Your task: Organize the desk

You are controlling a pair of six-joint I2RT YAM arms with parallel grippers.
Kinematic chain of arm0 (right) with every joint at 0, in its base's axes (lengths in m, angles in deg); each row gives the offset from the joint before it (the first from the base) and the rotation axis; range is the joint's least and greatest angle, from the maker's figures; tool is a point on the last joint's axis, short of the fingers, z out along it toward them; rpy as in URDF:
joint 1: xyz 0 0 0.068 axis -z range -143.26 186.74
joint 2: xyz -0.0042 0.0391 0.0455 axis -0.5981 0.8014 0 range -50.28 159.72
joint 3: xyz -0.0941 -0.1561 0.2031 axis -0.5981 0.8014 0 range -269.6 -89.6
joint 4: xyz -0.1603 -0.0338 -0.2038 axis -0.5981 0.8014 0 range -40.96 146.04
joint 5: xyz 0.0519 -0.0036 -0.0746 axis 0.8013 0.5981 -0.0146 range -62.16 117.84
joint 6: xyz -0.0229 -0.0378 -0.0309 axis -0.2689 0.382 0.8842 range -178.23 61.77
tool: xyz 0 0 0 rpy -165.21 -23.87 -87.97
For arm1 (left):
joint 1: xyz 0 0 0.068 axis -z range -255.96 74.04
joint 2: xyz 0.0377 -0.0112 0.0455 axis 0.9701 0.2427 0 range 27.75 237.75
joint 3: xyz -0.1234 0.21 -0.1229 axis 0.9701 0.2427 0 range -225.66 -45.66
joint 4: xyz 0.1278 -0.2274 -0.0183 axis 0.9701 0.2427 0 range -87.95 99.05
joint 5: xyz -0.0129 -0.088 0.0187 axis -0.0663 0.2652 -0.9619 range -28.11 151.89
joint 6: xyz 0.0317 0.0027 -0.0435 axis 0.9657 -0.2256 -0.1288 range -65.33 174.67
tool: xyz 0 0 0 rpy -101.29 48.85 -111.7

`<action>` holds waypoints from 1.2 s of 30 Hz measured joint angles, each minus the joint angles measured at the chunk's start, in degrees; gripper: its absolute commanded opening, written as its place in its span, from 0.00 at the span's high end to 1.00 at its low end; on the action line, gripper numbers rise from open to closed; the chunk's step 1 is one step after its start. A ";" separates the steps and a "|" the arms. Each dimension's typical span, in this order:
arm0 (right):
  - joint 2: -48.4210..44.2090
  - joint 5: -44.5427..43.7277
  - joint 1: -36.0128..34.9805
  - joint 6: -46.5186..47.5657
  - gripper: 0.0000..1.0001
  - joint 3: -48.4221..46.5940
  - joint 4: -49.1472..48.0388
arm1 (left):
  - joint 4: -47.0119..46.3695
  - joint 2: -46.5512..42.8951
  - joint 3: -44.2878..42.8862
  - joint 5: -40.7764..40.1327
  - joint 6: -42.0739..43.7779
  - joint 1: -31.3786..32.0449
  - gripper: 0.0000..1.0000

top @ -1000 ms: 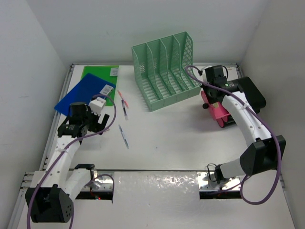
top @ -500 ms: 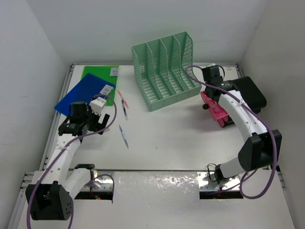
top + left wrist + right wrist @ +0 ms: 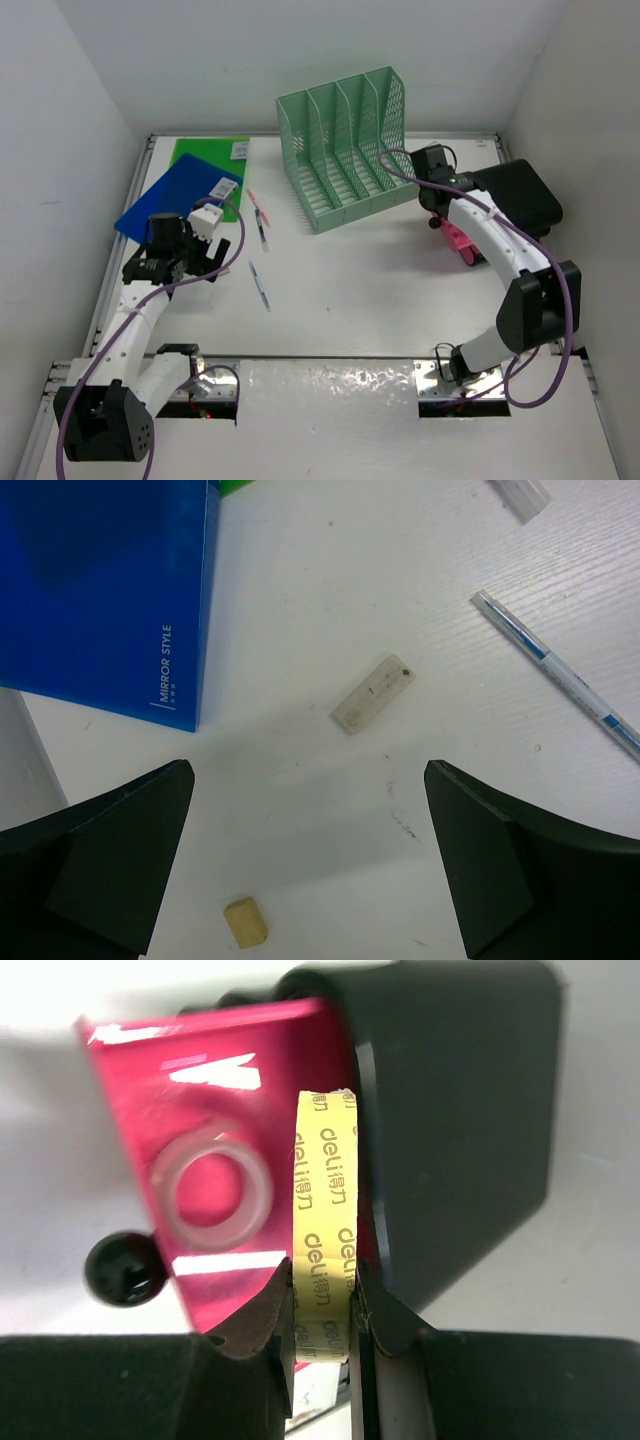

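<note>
The white desk carries scattered items. My right gripper is shut on a yellow roll of tape printed "deli", held edge-on over a pink tape dispenser and beside a black box. In the top view the right gripper sits just right of the mint-green mesh file rack. My left gripper is open and empty above the desk, with a small tan block between its fingers; in the top view the left gripper is at the left.
A blue folder overlaps a green folder at the back left; the blue folder reads "MIRROR STYLE". Three pens lie mid-left. A clear plastic strip and a pen lie ahead of the left gripper.
My right gripper has moved left toward the file rack with the yellow tape roll in it. The left arm has barely moved.
</note>
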 measured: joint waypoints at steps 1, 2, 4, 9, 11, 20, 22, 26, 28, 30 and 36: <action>0.09 0.50 -0.20 0.00 1.00 0.55 0.28 | 0.00 0.00 0.00 0.00 0.00 0.00 0.01; 0.24 0.63 -0.31 0.00 1.00 1.05 0.70 | 0.00 0.00 0.00 0.00 0.00 0.00 0.00; 0.59 0.20 -0.31 0.02 1.00 1.86 1.18 | 0.00 0.00 0.00 0.00 0.00 0.00 0.00; 2.49 -4.46 -0.31 -0.02 1.00 2.25 1.27 | 0.02 0.00 0.00 0.00 0.04 0.00 0.01; 3.63 -6.19 -0.31 -0.07 1.00 2.25 1.27 | 0.02 0.00 0.00 -0.02 0.04 0.00 0.00; 9.01 -11.78 -0.46 0.02 0.78 1.75 1.22 | 0.02 0.00 0.00 -0.20 0.37 0.00 0.00; 9.20 -11.82 -0.57 -0.24 0.68 1.60 1.22 | 0.02 0.00 0.00 -0.22 0.44 0.00 0.00; 9.14 -10.51 -0.55 -0.04 0.54 1.55 1.25 | 0.02 0.02 0.00 -0.24 0.46 0.00 0.00; 8.81 -9.70 -0.55 -0.17 0.40 1.27 1.22 | 0.00 0.04 0.00 -0.26 0.46 0.00 0.00; 8.26 -8.92 -0.55 0.04 0.34 0.83 1.40 | 0.00 0.20 0.00 -0.28 0.46 0.00 0.00; 5.77 -5.88 -0.55 0.46 0.32 0.52 1.77 | -0.02 0.85 0.00 -0.31 0.46 0.00 0.01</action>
